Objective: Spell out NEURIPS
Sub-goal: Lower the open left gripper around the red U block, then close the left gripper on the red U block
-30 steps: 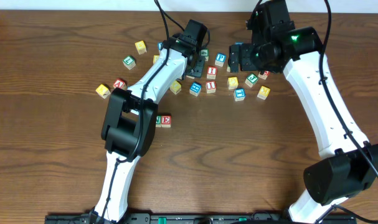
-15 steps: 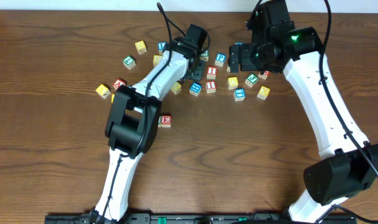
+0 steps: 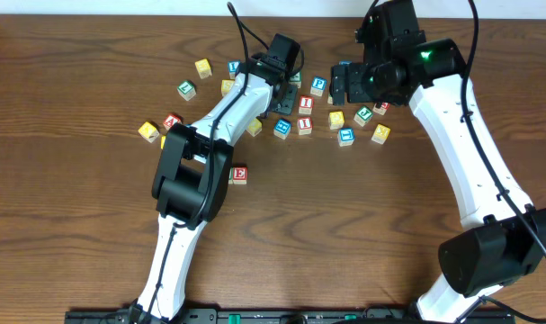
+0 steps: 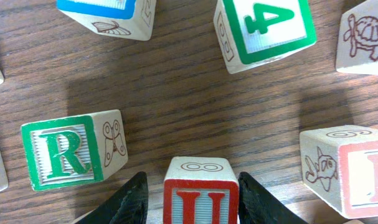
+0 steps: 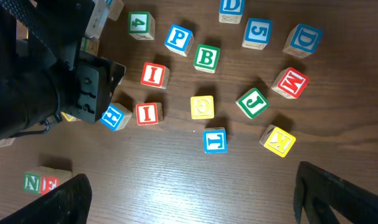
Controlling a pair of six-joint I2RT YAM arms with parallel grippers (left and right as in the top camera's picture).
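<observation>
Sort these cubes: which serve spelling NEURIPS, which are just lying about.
For the job: N cube, E cube, R cube, P cube, one I cube, red cube between the left jaws.
Lying about: 4 cube, B cube, J cube, M cube, K cube.

Wood-grain table [image 3: 75, 225], green 4 cube [image 4: 266, 31], red M cube [image 5: 292, 83] (turned askew) — yellow K cube [image 5: 278, 140] near it

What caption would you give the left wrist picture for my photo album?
Claw straddling a red-framed letter cube, green R cube nearby, on a wooden table.
</observation>
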